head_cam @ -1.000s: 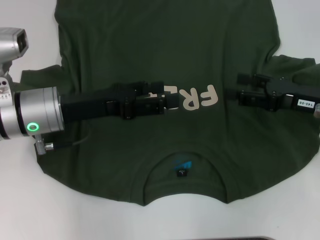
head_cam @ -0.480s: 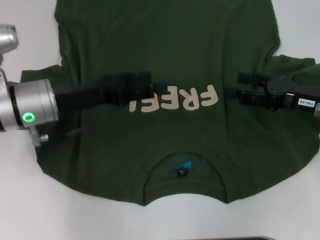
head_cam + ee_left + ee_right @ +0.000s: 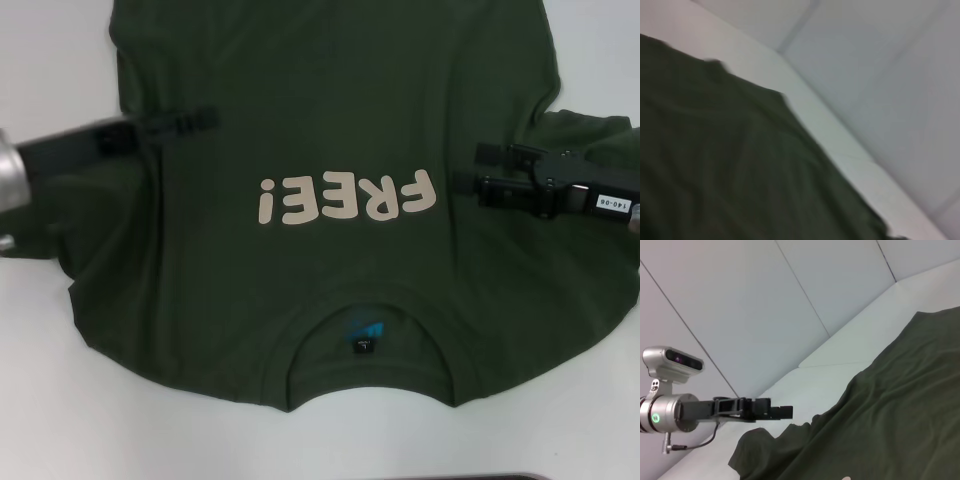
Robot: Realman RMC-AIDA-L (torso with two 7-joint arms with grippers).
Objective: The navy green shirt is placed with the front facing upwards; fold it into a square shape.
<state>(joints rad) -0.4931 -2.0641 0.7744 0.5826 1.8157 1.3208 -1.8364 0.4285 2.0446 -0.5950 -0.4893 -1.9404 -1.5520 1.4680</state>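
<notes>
White table [image 3: 60,420], pale panelled walls [image 3: 790,300]; navy green shirt [image 3: 330,300] flat, left gripper [image 3: 205,118] at 10 o'clock, right gripper [image 3: 480,172] at 3, jaws parted, empty; left's jaws parted too.

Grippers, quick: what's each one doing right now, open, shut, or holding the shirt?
Left gripper: over the shirt's left side, holding nothing; open.
Right gripper: open, over the shirt's right side, holding nothing.

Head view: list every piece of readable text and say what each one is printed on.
"FREE!" in pale block letters, upside down in this view, on the chest of the dark olive-green cotton T-shirt.
"140-06" on a small white sticker on the black right gripper.
The small black-and-blue neck label: too small to read.
</notes>
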